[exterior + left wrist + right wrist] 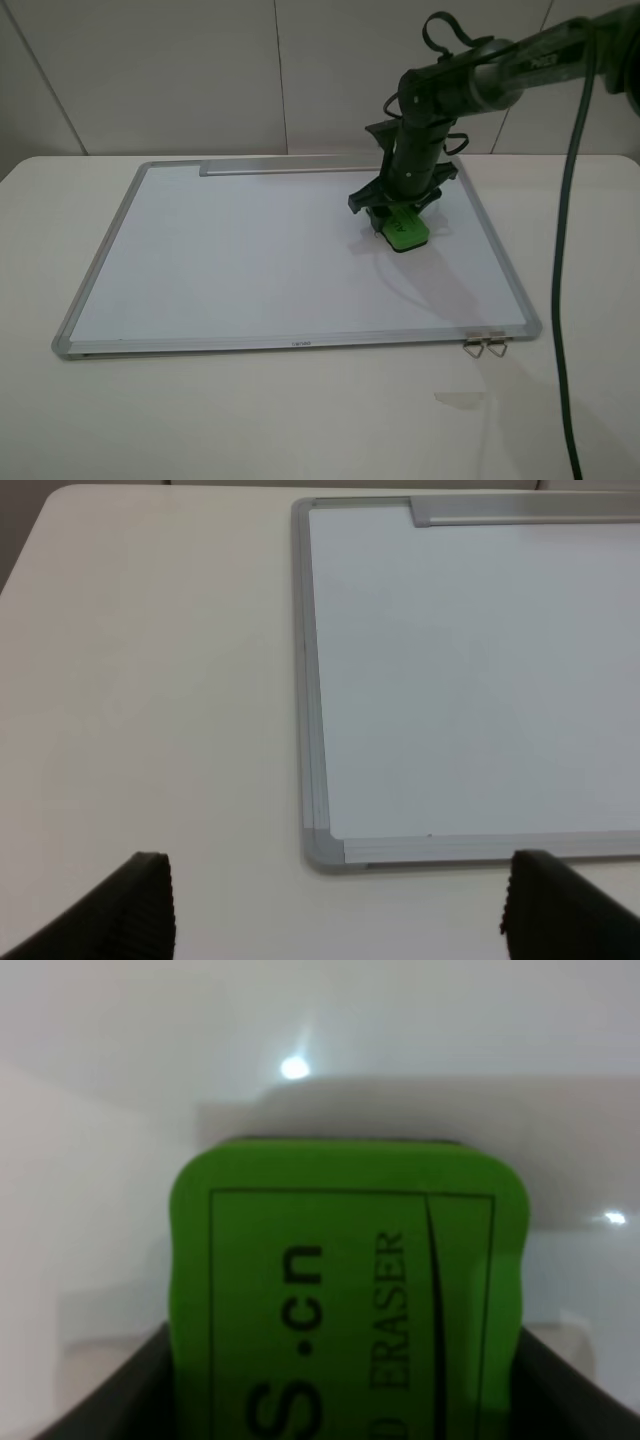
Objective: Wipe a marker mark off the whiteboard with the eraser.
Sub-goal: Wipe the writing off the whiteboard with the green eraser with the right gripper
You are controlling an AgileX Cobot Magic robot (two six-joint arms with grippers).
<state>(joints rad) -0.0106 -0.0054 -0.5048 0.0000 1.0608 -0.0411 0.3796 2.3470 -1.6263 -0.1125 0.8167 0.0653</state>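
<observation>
The eraser [345, 1290] fills your right wrist view, green face up, with the printed words ".cn" and "ERASER" readable. Its sides sit between the two dark fingers [110, 1400] at the lower corners of that view. Your right gripper [398, 212] is clamped on it.

From the high camera, the eraser [405, 231] sticks out below the gripper, pointing toward the near side. It is down at the white surface of the whiteboard [250, 250], with its shadow right beside it. It appears to touch the board, though you cannot be sure from here. It sits in the right part of the board, closer to the far edge with the grey tray strip [290, 165] than to the near frame. It is well inside the right frame.

You cannot make out the marker mark in any view. The board surface that shows around the eraser looks plain white.

Your left gripper [345, 910] has its jaws wide apart and holds nothing. It hangs over the table [300, 420], just off a rounded corner of the whiteboard [470, 680], away from the eraser.

Two metal clips [485, 345] lie against the near frame by the right corner. A dark cable [565, 300] hangs down the right side of the high view.
</observation>
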